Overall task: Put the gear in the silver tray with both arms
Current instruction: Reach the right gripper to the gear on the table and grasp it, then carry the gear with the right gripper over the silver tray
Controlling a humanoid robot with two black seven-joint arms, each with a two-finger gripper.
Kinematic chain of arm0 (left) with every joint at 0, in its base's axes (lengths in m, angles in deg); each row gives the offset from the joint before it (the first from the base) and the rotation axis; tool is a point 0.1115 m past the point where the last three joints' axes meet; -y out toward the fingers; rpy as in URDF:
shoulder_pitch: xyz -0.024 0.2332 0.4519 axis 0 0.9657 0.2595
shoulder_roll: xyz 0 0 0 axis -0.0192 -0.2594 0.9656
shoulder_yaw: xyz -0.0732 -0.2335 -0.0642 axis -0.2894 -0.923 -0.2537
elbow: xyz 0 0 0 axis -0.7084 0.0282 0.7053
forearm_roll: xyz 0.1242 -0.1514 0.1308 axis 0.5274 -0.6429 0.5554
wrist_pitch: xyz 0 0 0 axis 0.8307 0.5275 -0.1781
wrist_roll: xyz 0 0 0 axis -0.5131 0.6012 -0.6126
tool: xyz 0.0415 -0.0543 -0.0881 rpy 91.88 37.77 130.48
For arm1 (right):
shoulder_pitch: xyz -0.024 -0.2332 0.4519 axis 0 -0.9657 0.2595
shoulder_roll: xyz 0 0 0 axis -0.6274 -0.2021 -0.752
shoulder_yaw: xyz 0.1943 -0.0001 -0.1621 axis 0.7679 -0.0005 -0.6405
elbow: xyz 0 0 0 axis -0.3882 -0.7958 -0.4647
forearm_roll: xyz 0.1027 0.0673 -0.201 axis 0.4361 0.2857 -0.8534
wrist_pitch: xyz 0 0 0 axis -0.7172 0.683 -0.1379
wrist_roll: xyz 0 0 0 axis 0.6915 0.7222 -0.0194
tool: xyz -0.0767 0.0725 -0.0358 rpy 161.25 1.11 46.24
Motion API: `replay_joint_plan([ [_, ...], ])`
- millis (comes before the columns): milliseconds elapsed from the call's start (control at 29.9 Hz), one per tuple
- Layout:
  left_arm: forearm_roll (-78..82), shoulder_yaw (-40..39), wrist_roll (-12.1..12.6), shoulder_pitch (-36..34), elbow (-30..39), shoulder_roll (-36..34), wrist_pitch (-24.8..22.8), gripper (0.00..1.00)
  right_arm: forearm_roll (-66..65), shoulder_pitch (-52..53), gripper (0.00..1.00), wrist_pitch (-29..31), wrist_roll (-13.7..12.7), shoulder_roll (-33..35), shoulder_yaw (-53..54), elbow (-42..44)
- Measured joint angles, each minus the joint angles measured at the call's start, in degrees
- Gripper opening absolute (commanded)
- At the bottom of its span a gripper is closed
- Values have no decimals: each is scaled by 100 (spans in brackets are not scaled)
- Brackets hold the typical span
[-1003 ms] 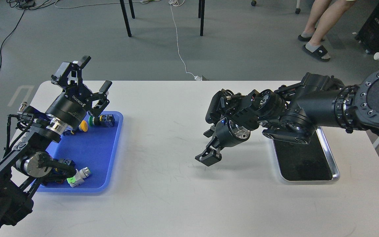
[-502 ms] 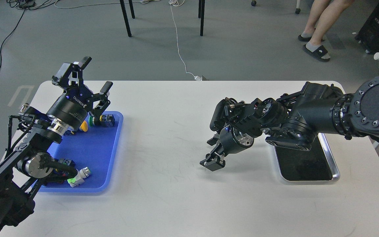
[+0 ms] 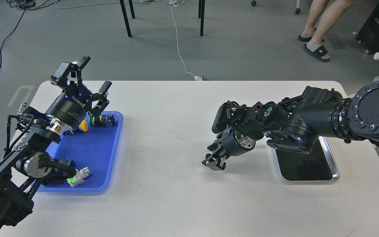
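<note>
silver tray (image 3: 332,164): rectangular, shiny raised rim, rounded corners, dark reflective bottom; lies flat on the white table's right side, far end hidden under the right arm.
left arm (image 3: 28,144): black, jointed, rising over the blue tray.
left gripper (image 3: 89,74): fingers spread apart, holding nothing.
right arm (image 3: 308,115): black, reaching leftward above the silver tray.
right gripper (image 3: 214,161): pointed down near the tabletop, left of the silver tray; finger spacing unclear.

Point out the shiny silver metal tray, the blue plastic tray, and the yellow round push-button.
Shiny silver metal tray (image 3: 335,168): head view, polished right rim.
Blue plastic tray (image 3: 92,153): head view, bare floor at its middle.
Yellow round push-button (image 3: 84,125): head view, its domed cap.
</note>
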Motion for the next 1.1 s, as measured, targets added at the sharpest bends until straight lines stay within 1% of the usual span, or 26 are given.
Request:
replay_joint_plan([
  [268,0,-6,0,0,0,-10,-11,98,0,-56,29,0,0,0,1,57],
  [401,0,-11,0,0,0,-11,-11,98,0,-61,26,23,0,0,1,65],
  [468,0,-13,0,0,0,-11,-11,98,0,-70,22,32,0,0,1,66],
  [602,0,-15,0,0,0,-11,-11,98,0,-81,17,46,1,0,0,76],
  [970,0,-15,0,0,2,-14,-5,98,26,138,17,57,0,0,55,30],
  [1104,-2,-15,0,-6,2,-35,-10,98,27,362,17,22,2,31,93,-124],
])
